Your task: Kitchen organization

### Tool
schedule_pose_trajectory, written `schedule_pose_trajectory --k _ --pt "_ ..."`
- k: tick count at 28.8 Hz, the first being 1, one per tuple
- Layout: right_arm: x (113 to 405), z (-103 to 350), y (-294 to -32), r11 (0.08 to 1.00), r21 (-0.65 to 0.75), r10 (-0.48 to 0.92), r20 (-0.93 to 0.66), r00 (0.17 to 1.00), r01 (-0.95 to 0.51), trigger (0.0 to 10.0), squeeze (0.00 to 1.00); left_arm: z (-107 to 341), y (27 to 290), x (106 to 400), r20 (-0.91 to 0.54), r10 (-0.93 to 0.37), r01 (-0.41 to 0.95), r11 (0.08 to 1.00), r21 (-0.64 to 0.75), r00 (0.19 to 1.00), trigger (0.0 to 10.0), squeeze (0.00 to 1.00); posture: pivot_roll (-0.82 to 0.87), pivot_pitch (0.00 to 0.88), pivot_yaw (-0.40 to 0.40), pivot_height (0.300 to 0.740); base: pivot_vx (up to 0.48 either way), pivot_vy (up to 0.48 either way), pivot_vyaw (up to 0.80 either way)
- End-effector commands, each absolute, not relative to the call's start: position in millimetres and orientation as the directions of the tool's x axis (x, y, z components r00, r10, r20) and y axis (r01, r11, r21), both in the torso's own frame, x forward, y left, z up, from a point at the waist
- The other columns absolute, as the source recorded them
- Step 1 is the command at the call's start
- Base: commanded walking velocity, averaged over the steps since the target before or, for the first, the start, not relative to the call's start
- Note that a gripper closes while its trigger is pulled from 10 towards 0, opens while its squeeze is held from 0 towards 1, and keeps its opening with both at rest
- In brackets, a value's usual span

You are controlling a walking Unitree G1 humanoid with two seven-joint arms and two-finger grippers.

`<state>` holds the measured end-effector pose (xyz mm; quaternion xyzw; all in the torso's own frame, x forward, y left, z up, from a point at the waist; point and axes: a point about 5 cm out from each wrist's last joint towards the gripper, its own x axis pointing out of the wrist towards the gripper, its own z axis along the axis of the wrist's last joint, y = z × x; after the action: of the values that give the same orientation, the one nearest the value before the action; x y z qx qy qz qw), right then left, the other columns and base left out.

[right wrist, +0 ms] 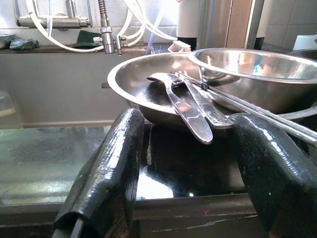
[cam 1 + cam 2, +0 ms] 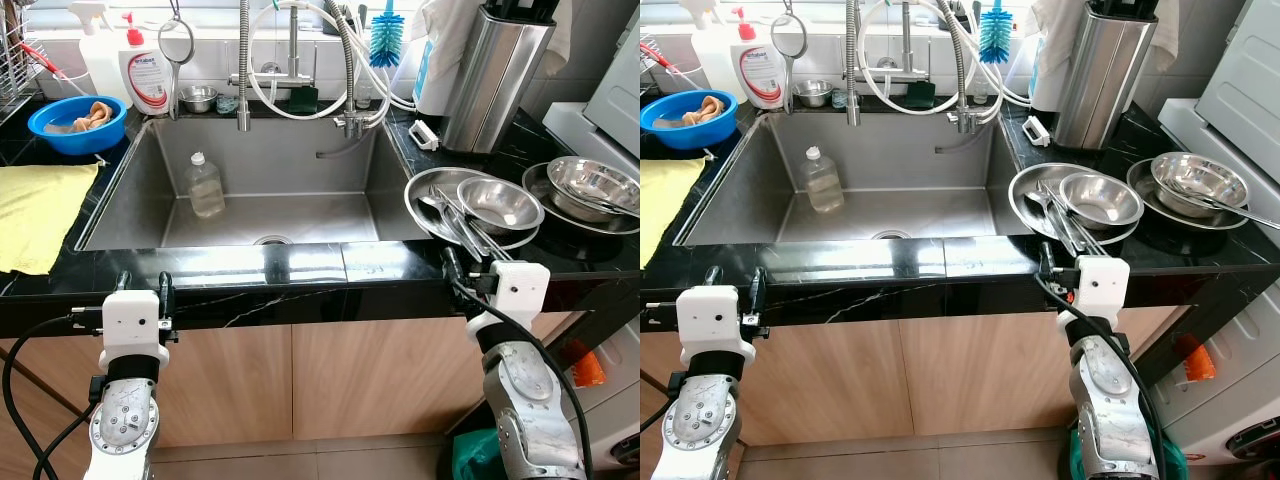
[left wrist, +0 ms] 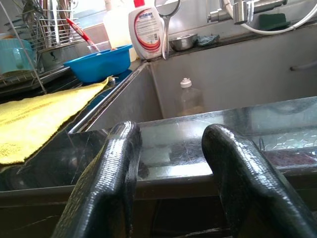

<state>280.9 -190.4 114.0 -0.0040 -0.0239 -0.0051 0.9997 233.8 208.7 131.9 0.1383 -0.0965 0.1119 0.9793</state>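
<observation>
brushed steel sink (image 2: pixel 300 215), glossy black stone counter (image 2: pixel 300 265), shiny metal bowls (image 2: pixel 500 203), yellow cloth (image 2: pixel 40 210), wood-look cabinet front (image 2: pixel 300 380)

The white soap bottle (image 2: pixel 145 75) by the sink carries a red label, its lettering too small to read.

sink (image 2: pixel 300 215) mostly open (one bottle (image 2: pixel 205 186) left) | hoses (image 2: pixel 330 50) crowd faucet | right counter packed: plate (image 2: pixel 425 200), bowls (image 2: pixel 500 203), utensils (image 2: pixel 455 222)

Yellow cloth (image 2: pixel 40 210), blue bowl (image 2: pixel 77 123), black marbled counter (image 2: pixel 300 270).
</observation>
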Motion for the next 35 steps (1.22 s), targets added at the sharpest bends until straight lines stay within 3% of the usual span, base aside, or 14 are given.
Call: schedule_pose_trajectory --k 1,6,7,8,9,35 --pt "283.2 115.6 -190.0 1.000 -0.003 -0.011 0.055 0.998 0.011 10.0 0.00 130.4 207.5 232.8 0.210 0.181 -0.235 0.935 0.265 0.961 10.0 0.00 -0.06 0.000 -0.059 0.740 0.000 0.000 0.00" --pt "283.3 114.3 -188.9 1.000 0.000 -0.005 0.050 0.999 0.005 10.0 0.00 130.2 207.8 232.3 0.209 0.182 -0.235 0.935 0.266 0.961 10.0 0.00 -0.06 0.000 -0.059 0.740 0.000 0.000 0.00" --pt "283.3 114.3 -188.7 1.000 0.002 -0.003 0.052 0.999 0.003 1.3 0.00 130.2 207.8 232.2 0.209 0.182 -0.235 0.935 0.266 0.961 10.0 0.00 -0.06 0.000 -0.059 0.740 0.000 0.000 0.00" --pt "283.3 114.4 -188.6 1.000 0.004 -0.002 0.053 0.999 0.002 1.3 0.00 130.2 207.9 232.2 0.209 0.182 -0.235 0.935 0.266 0.961 10.0 0.00 -0.06 0.000 -0.059 0.740 0.000 0.000 0.00" --pt "283.3 114.5 -188.3 1.000 0.006 0.000 0.054 0.999 0.000 0.0 0.00 130.1 207.9 232.2 0.209 0.182 -0.235 0.935 0.266 0.961 10.0 0.00 -0.06 0.000 -0.059 0.740 0.000 0.000 0.00" --pt "283.2 116.6 -184.1 1.000 0.007 0.025 0.070 0.997 -0.026 0.0 0.00 129.7 208.8 231.6 0.210 0.185 -0.239 0.933 0.269 0.960 10.0 0.00 -0.06 0.000 -0.058 0.740 0.000 0.000 0.00"
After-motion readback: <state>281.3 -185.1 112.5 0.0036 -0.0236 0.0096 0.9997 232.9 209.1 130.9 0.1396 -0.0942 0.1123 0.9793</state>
